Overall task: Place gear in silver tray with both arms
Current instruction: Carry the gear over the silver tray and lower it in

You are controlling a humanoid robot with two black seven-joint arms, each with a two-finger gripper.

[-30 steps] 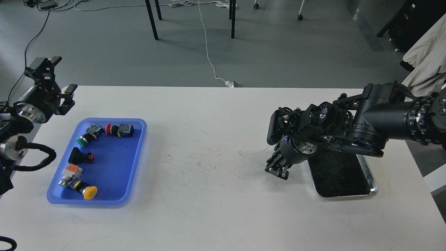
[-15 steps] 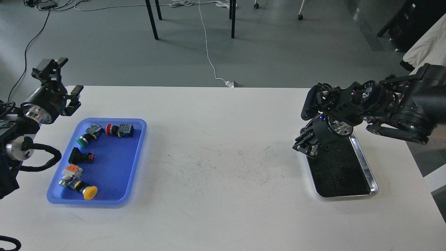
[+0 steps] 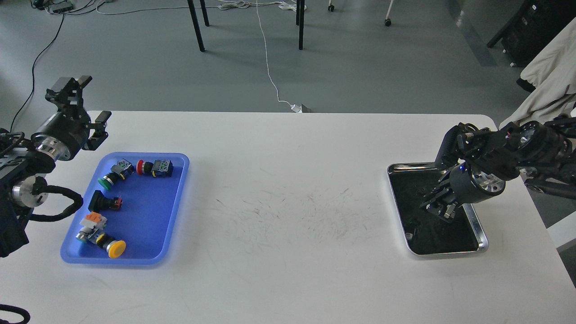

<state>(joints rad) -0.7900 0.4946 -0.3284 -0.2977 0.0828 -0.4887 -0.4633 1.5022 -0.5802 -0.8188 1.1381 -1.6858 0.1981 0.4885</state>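
Observation:
The silver tray (image 3: 482, 235) lies at the right of the white table; its dark bottom shows no part in it. My right gripper (image 3: 438, 205) hangs low over the tray's right half, pointing down and left; it is dark and its fingers cannot be told apart. My left gripper (image 3: 85, 104) is open and empty, raised over the table's far left corner, just behind the blue tray (image 3: 179, 158). The gear lies in the blue tray: a green push-button (image 3: 108, 179), a red one (image 3: 150, 167), a black part (image 3: 104, 202) and a yellow push-button (image 3: 105, 240).
The white table (image 3: 279, 252) has scuff marks in its middle. Chair legs and cables are on the grey floor behind it. A pale cloth (image 3: 546, 85) hangs at the far right, beyond the table's edge.
My right arm has drawn back to the right, from beside the silver tray's left edge to over its right half, uncovering the tray. My left gripper has shifted slightly to the right.

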